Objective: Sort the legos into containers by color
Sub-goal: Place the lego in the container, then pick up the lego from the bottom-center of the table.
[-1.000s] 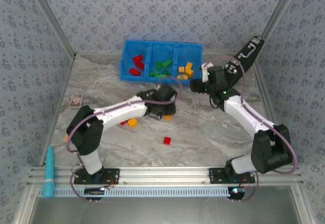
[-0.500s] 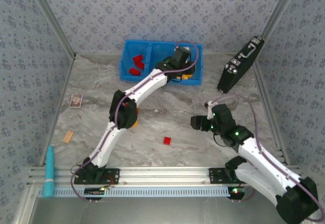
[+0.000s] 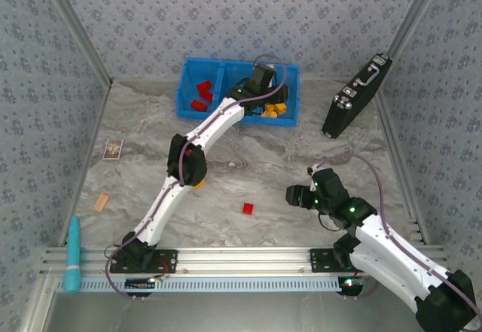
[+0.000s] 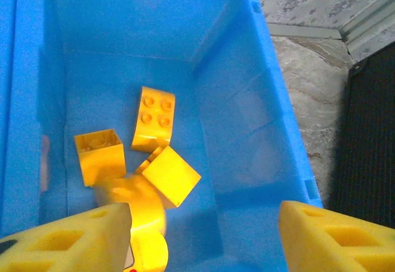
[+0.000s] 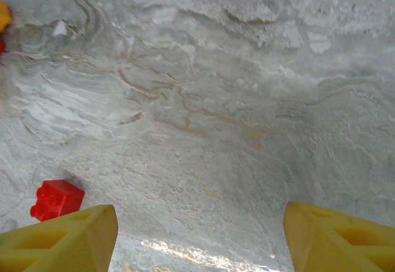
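Left pincer [image 4: 203, 235] spread wide over the bin's [image 4: 271, 118] right compartment, yellow bricks [image 4: 154, 119] lying inside, right pincer [image 5: 200, 238] spread too, low over tabletop [image 5: 216, 99], red brick [image 5: 57, 199] near one finger.

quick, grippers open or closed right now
left gripper: open, above yellow legos in the blue bin
right gripper: open, empty, above the table

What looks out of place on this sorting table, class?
A red lego and an orange one lie loose on the table, outside the blue bin. The black case stands tilted by the right wall.
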You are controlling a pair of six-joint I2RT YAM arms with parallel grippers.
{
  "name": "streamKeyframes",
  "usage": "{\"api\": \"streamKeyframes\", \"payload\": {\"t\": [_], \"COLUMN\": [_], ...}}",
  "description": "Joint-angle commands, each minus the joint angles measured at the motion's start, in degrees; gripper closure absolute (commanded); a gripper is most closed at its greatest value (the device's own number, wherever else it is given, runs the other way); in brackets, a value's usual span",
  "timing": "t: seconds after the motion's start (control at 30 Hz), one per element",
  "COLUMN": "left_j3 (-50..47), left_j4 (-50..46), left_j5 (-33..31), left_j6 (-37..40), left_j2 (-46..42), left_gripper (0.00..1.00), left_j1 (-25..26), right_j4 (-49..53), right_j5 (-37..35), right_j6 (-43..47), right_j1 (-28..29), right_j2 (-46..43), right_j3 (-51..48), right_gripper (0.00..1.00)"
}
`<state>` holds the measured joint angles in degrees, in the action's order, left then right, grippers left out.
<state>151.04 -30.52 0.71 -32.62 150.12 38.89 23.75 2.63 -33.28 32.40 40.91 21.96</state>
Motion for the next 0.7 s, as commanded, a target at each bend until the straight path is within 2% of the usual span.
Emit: {"api": "streamKeyframes", "payload": {"t": [0.0,0.17,0.27,0.33,0.47,0.57,0.67], "left_j3": [2.6,0.6,-5.8,-14.1,-38.0,-60.0,-72.9], "left_j4": [-2.6,-4.7,-4.8,-2.9,3.0,10.2,10.3], "left_j5": [3.3,6.2,7.4,6.1,-0.7,-1.8,-2.7], "left_j6": [2.9,8.3,11.7,14.4,17.1,14.2,13.0], "left_j2": [-6.2,-16.1,-25.1,-32.6,-51.9,-67.5,-79.4], "left_gripper": [0.32,0.29,0.28,0.27,0.24,0.23,0.23], "left_j1": [-0.6,-0.6,-0.8,-1.0,-4.2,-10.4,-16.6], "right_j4": [-0.7,-4.3,-6.9,-7.4,-9.0,-8.1,-5.9], "right_j5": [1.4,0.5,-1.3,-3.1,-5.8,-7.2,-7.2], "right_j6": [-2.0,-4.8,-8.2,-11.7,-18.9,-22.3,-24.8], "right_j1": [0.9,4.2,7.9,10.5,16.0,20.1,23.1], "right_j2": [2.9,7.1,10.3,13.8,23.0,29.6,34.6], "right_j3": [1.8,3.4,4.6,5.9,9.7,14.1,18.3], "right_gripper": [0.27,0.27,0.28,0.28,0.28,0.27,0.25]}}
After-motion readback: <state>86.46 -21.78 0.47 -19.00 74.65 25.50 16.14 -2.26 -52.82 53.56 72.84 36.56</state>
